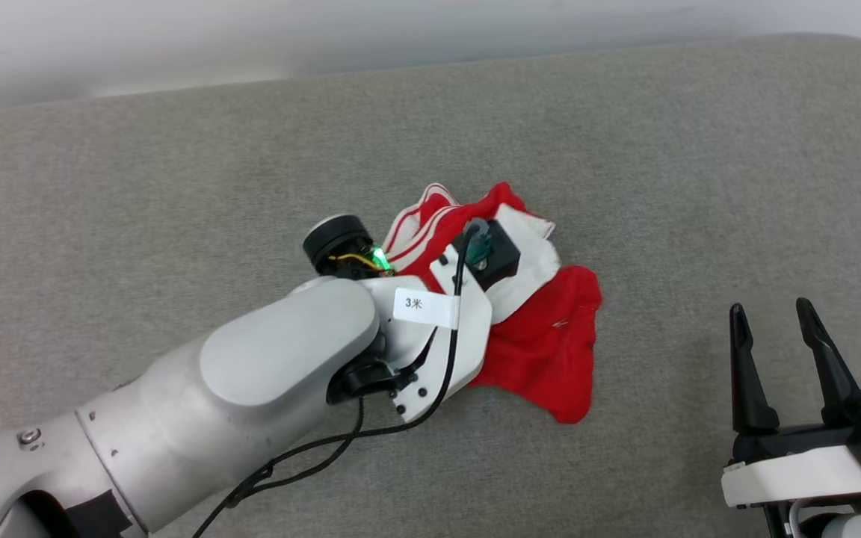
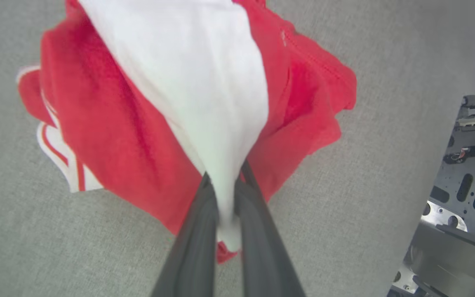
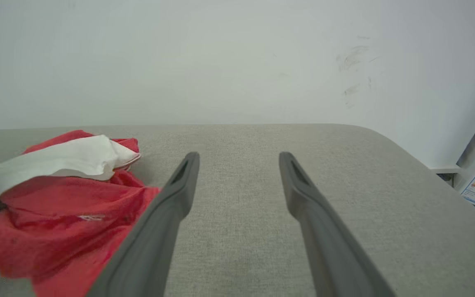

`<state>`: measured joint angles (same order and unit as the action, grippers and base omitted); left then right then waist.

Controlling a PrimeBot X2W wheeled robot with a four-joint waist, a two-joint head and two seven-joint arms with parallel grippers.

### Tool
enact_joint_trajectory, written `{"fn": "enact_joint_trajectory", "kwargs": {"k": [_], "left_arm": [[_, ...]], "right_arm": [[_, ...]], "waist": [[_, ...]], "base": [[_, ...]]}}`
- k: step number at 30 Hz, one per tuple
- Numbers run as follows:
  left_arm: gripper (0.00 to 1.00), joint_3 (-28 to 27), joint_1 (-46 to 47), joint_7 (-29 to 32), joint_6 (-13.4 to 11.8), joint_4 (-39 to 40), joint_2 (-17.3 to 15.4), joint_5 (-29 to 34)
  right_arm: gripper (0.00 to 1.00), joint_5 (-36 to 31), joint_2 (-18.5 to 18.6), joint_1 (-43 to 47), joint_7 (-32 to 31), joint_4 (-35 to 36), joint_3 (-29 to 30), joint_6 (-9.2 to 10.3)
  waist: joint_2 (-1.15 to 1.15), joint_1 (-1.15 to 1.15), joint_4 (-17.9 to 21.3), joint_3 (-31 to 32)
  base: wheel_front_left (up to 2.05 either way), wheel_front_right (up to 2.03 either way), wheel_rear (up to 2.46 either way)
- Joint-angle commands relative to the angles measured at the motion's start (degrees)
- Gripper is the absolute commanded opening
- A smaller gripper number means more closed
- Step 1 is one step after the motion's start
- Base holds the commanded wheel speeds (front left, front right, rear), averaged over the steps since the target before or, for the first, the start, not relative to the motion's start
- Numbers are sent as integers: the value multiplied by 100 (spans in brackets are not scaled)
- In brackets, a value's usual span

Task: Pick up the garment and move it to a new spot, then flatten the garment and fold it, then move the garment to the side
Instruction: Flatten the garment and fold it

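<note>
Now, left hand [image 2: 225, 173] tight on white fold of crumpled garment [image 2: 118, 123]; right hand [image 1: 769, 306] wide, empty.

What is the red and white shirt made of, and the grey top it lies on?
The garment looks like thin, soft, matte cloth: it crumples and drapes where the left gripper's fingers pinch its white part. The grey surface seems a matte woven fabric, judging by its fine grainy texture.

Left arm [image 1: 273, 359] covers pt of garment [image 1: 550, 344]; top edge crops it in left wrist view.
</note>
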<state>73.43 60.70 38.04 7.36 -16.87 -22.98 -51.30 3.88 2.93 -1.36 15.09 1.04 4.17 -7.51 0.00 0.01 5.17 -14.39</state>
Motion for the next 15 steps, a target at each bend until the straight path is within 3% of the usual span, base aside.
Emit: {"fn": "enact_joint_trajectory", "kwargs": {"k": [1,7,9,15], "left_arm": [[0,-27,139,-419,5,79,0,-112],[0,-495,-50,-1685,-34,73,-250,-385],[0,-571,-134,-1846,-69,66,-331,-413],[0,-1167,-1045,-2815,-555,34,-1036,-838]], "right_arm": [[100,-50,-10,62,12,-10,8,4],[100,-68,-10,161,11,-15,-4,4],[100,-73,-9,180,11,-16,-3,4],[100,-93,-9,263,11,0,33,4]], "waist": [[0,-1,-161,123],[0,-1,-498,353],[0,-1,-541,381],[0,-1,-742,482]], "base": [[0,0,0],[0,0,0],[0,0,0],[0,0,0]]}}
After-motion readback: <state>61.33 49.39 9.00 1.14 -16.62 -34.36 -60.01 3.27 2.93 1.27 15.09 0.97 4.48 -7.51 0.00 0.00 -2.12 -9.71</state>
